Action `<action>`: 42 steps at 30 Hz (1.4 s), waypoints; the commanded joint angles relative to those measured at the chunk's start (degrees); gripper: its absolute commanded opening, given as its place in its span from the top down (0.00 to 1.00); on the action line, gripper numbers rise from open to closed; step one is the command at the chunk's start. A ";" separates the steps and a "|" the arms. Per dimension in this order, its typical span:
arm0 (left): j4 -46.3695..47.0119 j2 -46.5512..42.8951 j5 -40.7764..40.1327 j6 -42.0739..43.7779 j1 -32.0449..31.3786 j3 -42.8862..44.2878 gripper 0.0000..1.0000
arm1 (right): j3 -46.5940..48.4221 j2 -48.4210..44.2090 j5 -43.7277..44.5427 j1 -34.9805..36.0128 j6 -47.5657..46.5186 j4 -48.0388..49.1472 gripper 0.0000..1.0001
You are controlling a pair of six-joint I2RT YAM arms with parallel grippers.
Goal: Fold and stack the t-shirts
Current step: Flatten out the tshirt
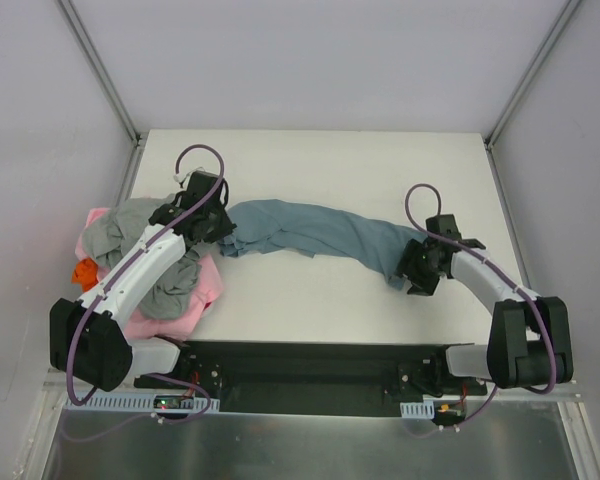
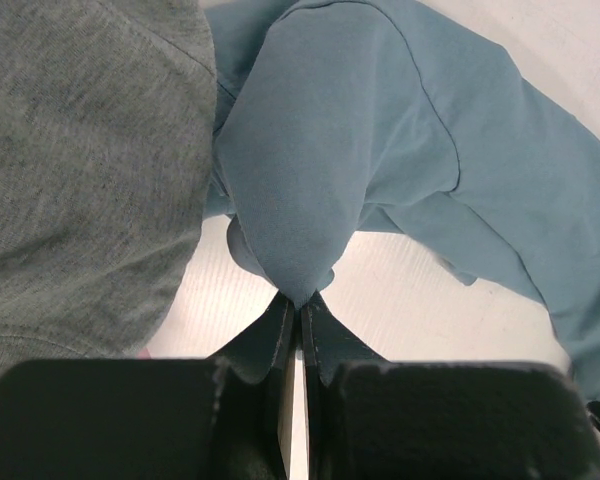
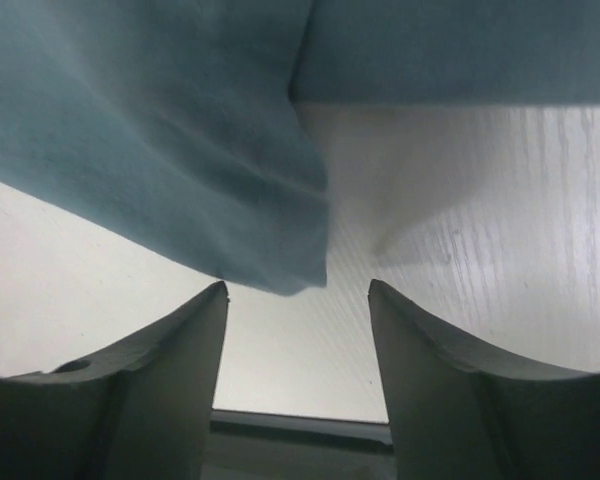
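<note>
White table (image 1: pixel 330 160); blue t-shirt (image 1: pixel 310 232) strung left to right across the middle; pink garment (image 1: pixel 205 290) at near-left edge, grey garment (image 1: pixel 120 230) heaped on it; orange cloth (image 1: pixel 84 272) alongside.

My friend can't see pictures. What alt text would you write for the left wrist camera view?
The left tool, seen from just behind it, is shut on a hanging fold of a blue shirt. A grey shirt fills the left side, and the white table shows beneath the cloth.
</note>
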 commanded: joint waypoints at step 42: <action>-0.17 8.28 -5.16 12.71 2.77 53.53 1.00 | 68.69 0.62 14.33 0.71 -17.02 -12.13 0.99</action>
